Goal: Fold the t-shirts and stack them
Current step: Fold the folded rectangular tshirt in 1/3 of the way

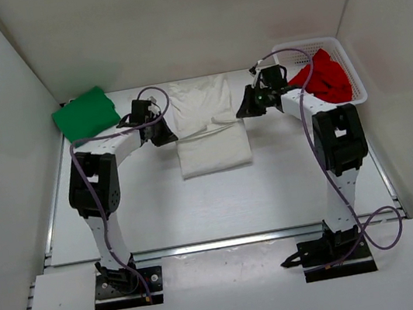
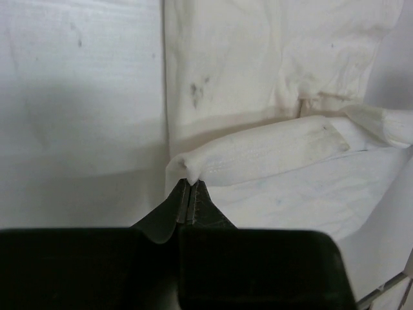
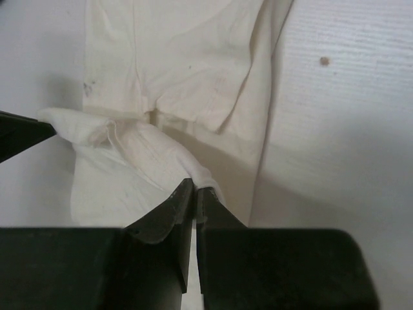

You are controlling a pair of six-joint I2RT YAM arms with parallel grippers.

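While basket [image 1: 360, 83] holds red t-shirt [image 1: 325, 77] | white t-shirt [image 1: 208, 127] on table [image 1: 160, 209]

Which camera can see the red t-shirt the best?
The top camera. It shows the whole red t-shirt bunched up in the white basket at the far right of the table. Neither wrist camera shows any of it. They look only at the white t-shirt.

Creased matt cloth white t-shirt [image 1: 210, 127], white plastic mesh basket [image 1: 356, 78], smooth matt table [image 1: 198, 203]
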